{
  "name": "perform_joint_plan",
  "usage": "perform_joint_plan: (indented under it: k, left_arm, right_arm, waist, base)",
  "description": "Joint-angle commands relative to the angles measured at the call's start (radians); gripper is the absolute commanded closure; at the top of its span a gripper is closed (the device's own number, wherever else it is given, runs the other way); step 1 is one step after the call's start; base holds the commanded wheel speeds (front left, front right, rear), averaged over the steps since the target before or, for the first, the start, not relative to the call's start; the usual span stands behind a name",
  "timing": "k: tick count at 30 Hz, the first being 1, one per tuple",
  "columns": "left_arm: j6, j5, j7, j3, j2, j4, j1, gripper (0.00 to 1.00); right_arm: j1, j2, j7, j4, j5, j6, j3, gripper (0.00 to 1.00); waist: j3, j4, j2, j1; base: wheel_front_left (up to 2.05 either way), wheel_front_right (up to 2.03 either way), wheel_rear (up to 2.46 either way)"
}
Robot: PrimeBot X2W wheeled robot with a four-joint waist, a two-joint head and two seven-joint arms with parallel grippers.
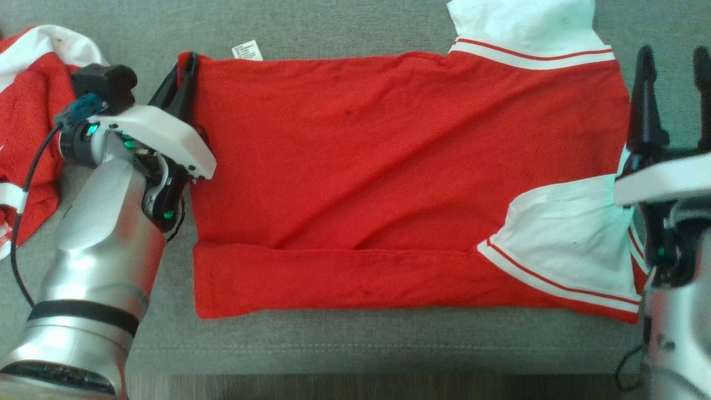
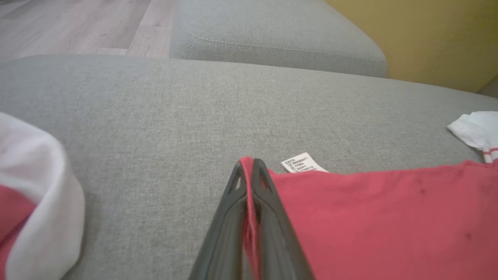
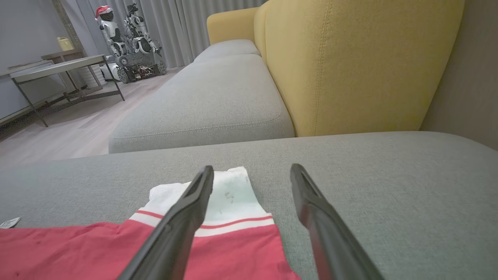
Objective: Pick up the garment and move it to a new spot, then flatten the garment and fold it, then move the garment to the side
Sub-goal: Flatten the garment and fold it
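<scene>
The garment (image 1: 389,166) is a red shirt with white sleeves, spread flat on the grey sofa cushion, its lower strip folded up. My left gripper (image 1: 190,61) is shut on the garment's far left corner; the left wrist view shows a thin red fold of the garment (image 2: 389,210) pinched between the two fingers (image 2: 258,202) of my left gripper (image 2: 246,163). My right gripper (image 1: 673,55) stands open at the garment's right edge, by the near white sleeve. In the right wrist view my right gripper (image 3: 252,171) is beside the garment's right edge with nothing between its fingers.
A second red and white garment (image 1: 28,111) lies bunched at the left of the cushion. A white care label (image 1: 247,51) pokes out at the garment's far edge. Behind stand a yellow sofa back (image 3: 350,58), another grey cushion (image 3: 210,101), a table (image 3: 54,66) and a parked robot (image 3: 128,42).
</scene>
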Motion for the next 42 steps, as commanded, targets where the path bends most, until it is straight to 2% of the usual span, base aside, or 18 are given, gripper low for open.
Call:
perform_joint_plan:
  k: [1,7,15,19,26,27,28,35,42]
  left_arm:
    - [-0.003,0.012,-0.011,0.030,0.035,-0.035,-0.043,1.00]
    - [0.003,0.033,-0.022,0.037,0.021,-0.105,-0.048,1.00]
    - [0.004,0.060,-0.023,0.032,-0.022,-0.160,-0.051,1.00]
    - [0.001,0.069,-0.023,0.029,-0.040,-0.165,-0.058,1.00]
    - [-0.003,0.072,-0.023,0.035,-0.053,-0.169,-0.063,1.00]
    - [-0.003,0.072,-0.023,0.038,-0.053,-0.169,-0.063,1.00]
    - [-0.003,0.071,-0.023,0.041,-0.052,-0.170,-0.063,1.00]
    - [-0.005,0.070,-0.023,0.077,-0.030,-0.188,-0.055,1.00]
    - [-0.005,0.075,-0.023,0.125,0.002,-0.234,-0.020,1.00]
  right_arm:
    - [-0.050,-0.005,0.007,-0.024,-0.012,-0.001,0.015,0.00]
    - [-0.218,-0.029,0.061,0.106,-0.026,-0.001,0.014,0.00]
    - [-0.451,-0.104,0.189,0.405,-0.032,-0.001,0.048,0.00]
    - [-0.536,-0.132,0.261,0.546,-0.053,-0.001,0.057,0.00]
    - [-0.636,-0.144,0.337,0.698,-0.065,-0.001,0.057,0.00]
    - [-0.644,-0.144,0.340,0.708,-0.063,-0.001,0.056,0.61]
    - [-0.652,-0.142,0.338,0.714,-0.056,-0.001,0.054,1.00]
    - [-0.669,-0.136,0.259,0.685,-0.001,-0.001,0.077,1.00]
    - [-0.612,-0.146,0.179,0.559,0.078,-0.001,0.123,1.00]
  waist:
    - [0.004,0.005,0.0000,0.0000]
    - [0.032,0.037,0.0000,0.0000]
    - [0.076,0.092,0.0000,0.0000]
    - [0.092,0.110,0.0000,0.0000]
    - [0.105,0.119,0.0000,0.0000]
    - [0.105,0.119,0.0000,0.0000]
    - [0.105,0.118,0.0000,0.0000]
    - [0.090,0.102,0.0000,0.0000]
    - [0.061,0.073,0.0000,0.0000]
  base:
    - [0.00,0.00,0.00]
    - [0.00,0.00,0.00]
    - [0.00,0.00,0.00]
    - [0.00,0.00,0.00]
    - [0.00,0.00,0.00]
    - [0.00,0.00,0.00]
    - [0.00,0.00,0.00]
    - [0.00,0.00,0.00]
    - [0.00,0.00,0.00]
